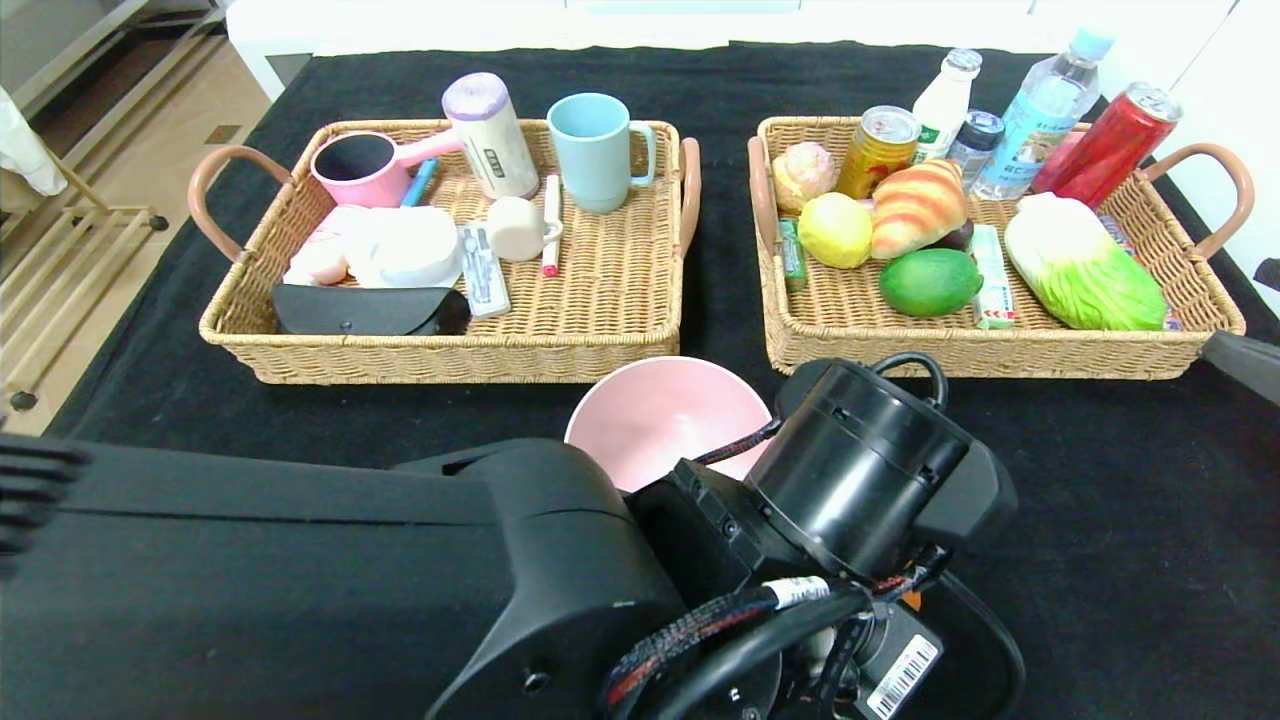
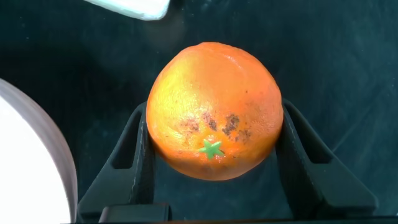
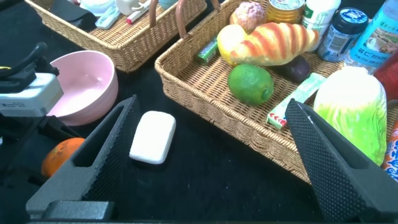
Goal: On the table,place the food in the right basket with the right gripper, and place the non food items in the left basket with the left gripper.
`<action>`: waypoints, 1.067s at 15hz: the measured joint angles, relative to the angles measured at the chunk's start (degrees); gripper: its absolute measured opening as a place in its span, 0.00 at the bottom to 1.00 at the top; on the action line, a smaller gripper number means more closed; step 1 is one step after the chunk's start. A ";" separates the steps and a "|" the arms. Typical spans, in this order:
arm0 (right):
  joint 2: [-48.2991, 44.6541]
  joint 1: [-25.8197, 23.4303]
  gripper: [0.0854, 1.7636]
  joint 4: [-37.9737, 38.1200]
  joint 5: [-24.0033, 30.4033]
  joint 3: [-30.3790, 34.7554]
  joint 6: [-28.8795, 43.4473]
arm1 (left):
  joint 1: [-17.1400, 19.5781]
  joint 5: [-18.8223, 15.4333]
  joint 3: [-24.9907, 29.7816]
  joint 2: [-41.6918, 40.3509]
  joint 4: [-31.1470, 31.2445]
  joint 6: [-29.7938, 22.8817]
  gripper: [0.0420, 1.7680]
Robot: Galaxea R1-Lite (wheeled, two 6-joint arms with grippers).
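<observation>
My left gripper (image 2: 214,107) is shut on the round orange (image 2: 214,93), its fingers pressed against both sides; the orange also shows in the right wrist view (image 3: 62,155). In the head view the left wrist (image 1: 860,470) hides the gripper, just in front of the pale-pink bowl (image 1: 665,415). The white bar (image 3: 152,137) lies on the black table (image 1: 1100,500) beside the bowl (image 3: 84,84). My right gripper (image 3: 211,106) is open and empty, before the right basket (image 1: 980,350). The croissant (image 1: 915,205), yellow fruit (image 1: 835,230) and green fruit (image 1: 930,282) lie in that basket.
The left basket (image 1: 600,330) holds cups, a pink scoop, a black case and small items. The right basket also holds bottles, cans and a cabbage (image 1: 1085,265). My left arm (image 1: 300,580) spans the front of the table.
</observation>
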 joint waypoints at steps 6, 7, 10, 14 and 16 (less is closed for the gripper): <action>-0.05 0.02 0.97 0.00 0.00 0.10 0.00 | -0.27 0.06 -0.07 0.59 -0.09 0.46 0.70; -0.07 0.02 0.97 0.00 0.00 0.10 0.00 | -0.27 0.09 0.01 0.56 -0.11 0.46 0.73; -0.09 0.02 0.97 0.00 0.01 0.18 0.00 | -0.41 0.02 0.09 0.39 -0.11 0.44 0.81; -0.09 0.02 0.97 0.00 0.00 0.16 0.00 | -0.50 0.00 0.20 0.17 -0.18 0.44 0.87; -0.16 0.00 0.97 0.00 0.00 0.13 -0.02 | -0.83 -0.02 0.15 -0.05 -0.18 0.38 0.89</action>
